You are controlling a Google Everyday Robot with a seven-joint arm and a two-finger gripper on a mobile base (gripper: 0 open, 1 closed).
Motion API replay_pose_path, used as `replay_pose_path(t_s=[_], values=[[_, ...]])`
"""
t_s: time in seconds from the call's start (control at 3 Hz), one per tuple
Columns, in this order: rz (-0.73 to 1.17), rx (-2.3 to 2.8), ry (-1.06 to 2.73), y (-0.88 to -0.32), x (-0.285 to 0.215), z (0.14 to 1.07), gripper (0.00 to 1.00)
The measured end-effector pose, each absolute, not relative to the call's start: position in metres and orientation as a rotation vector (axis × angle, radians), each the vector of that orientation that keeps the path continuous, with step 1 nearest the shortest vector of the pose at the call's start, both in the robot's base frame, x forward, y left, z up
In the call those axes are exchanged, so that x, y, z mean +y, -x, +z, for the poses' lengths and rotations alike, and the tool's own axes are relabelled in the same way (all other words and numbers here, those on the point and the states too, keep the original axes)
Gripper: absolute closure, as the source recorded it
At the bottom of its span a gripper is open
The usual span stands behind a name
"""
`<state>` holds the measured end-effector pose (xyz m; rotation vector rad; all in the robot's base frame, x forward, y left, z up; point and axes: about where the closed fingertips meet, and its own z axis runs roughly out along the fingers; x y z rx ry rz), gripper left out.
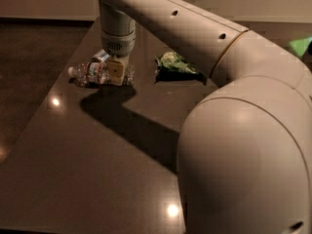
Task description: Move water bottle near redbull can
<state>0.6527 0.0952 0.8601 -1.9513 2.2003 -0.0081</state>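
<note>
The water bottle [92, 73] lies on its side at the far left of the dark table [97, 169], white cap pointing left. The redbull can [101, 56] lies right behind it, mostly hidden by the arm, with only its silver end showing. My gripper [116, 73] hangs from the wrist [117, 33] straight down onto the right half of the bottle and covers that part. I cannot tell whether it holds the bottle.
A green snack bag [175, 65] lies to the right of the bottle at the far middle of the table. My arm's large elbow [243, 165] fills the right foreground. The table's left edge runs close to the bottle's cap.
</note>
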Motion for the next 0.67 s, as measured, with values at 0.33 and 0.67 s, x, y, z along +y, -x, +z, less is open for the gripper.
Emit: replay_pose_path(t_s=[0.33,0.67], values=[[-0.007,2.196,1.949,-0.6543,0.0971,0.8581,0.0],[-0.007,2.196,1.949,-0.6543,0.0972,0.8581,0.0]])
